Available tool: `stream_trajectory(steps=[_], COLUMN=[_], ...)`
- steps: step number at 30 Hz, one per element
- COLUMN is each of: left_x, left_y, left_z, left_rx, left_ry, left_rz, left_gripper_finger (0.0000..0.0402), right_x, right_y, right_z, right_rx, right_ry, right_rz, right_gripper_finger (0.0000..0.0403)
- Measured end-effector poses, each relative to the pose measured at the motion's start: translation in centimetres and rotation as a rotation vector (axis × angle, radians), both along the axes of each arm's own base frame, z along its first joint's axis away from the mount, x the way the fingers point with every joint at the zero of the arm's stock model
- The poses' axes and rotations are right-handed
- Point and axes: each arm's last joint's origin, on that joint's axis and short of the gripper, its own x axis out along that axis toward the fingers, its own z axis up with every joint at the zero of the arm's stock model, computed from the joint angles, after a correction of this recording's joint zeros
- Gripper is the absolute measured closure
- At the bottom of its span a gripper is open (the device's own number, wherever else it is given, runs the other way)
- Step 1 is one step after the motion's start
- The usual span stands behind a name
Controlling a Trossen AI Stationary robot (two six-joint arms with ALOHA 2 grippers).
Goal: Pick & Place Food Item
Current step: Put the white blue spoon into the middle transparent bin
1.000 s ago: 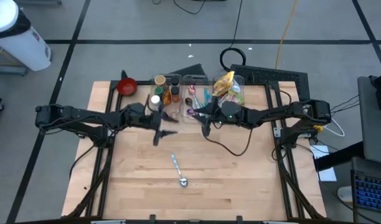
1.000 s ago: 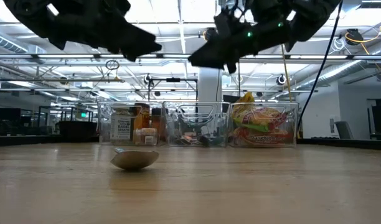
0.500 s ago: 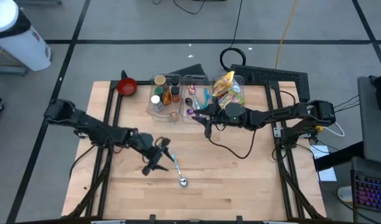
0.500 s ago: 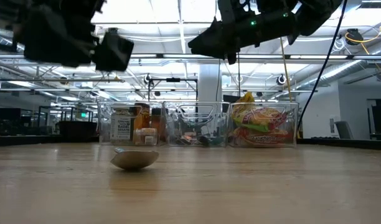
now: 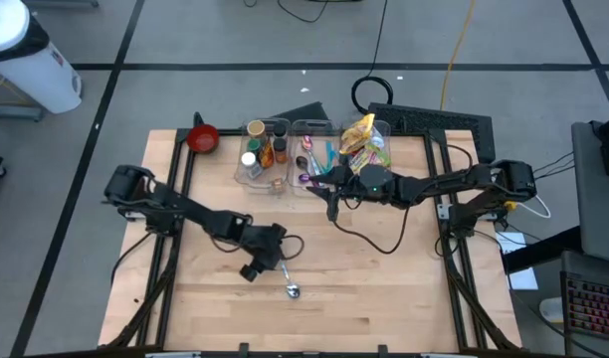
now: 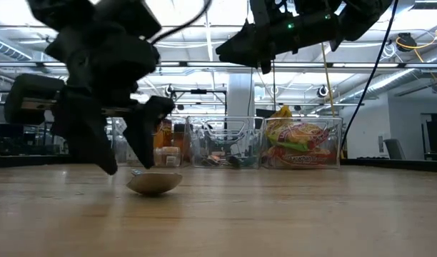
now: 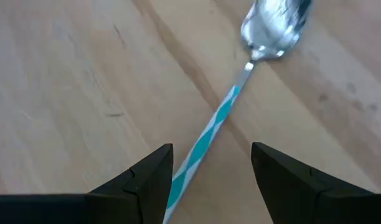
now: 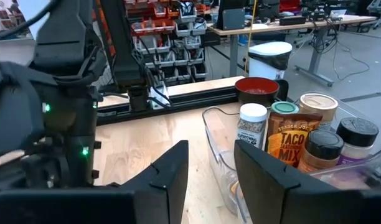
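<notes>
A spoon (image 5: 284,272) lies on the wooden table (image 5: 384,288) near its front middle, its silver bowl toward the near edge and its blue-and-white striped handle running away from it. The left gripper (image 5: 268,261) is down over that handle: in the left wrist view the stripes pass between the two dark fingers (image 7: 141,180), which stand apart on either side of the handle without closing on it, while the bowl lies clear ahead of them. From table height the left gripper's fingers reach down to the wood just behind the spoon's bowl (image 6: 154,183).

Farther back, the right gripper (image 5: 331,200) hangs above the table just in front of a row of clear bins (image 5: 309,159) at the far edge, its fingers (image 8: 162,177) parted with nothing between them.

The left bin holds spice jars (image 8: 284,134) and a flat packet labelled "TACO MIX" beneath the brand "TRADER JOE'S"; the white-capped jar beside it carries print too small to read. The middle bin holds a jumble of small utensils (image 5: 319,157) in pink, blue and purple. The right bin is filled with snack bags (image 5: 362,139), yellow, green and red, their wording unreadable. A red bowl (image 5: 202,137) sits at the far left corner, beside the bins
</notes>
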Motion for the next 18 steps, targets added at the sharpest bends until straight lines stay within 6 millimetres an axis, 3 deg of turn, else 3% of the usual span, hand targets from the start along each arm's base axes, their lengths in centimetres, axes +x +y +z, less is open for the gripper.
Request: stream_trajectory(steps=[12, 18], left_x=[1.9, 1.6], left_y=[1.8, 2.3], left_z=[-1.1, -1.9], left_rx=[0.007, 0.0], left_ry=[0.119, 0.193], left_rz=[-0.027, -0.022], left_gripper_finger=[0.0181, 0.0244], right_x=[0.0, 0.0], right_y=[0.0, 0.0], right_z=[-0.2, -0.2], right_rx=[0.008, 0.008], right_ry=[0.021, 0.023], right_rz=[0.001, 0.001], right_gripper_finger=[0.0277, 0.0277])
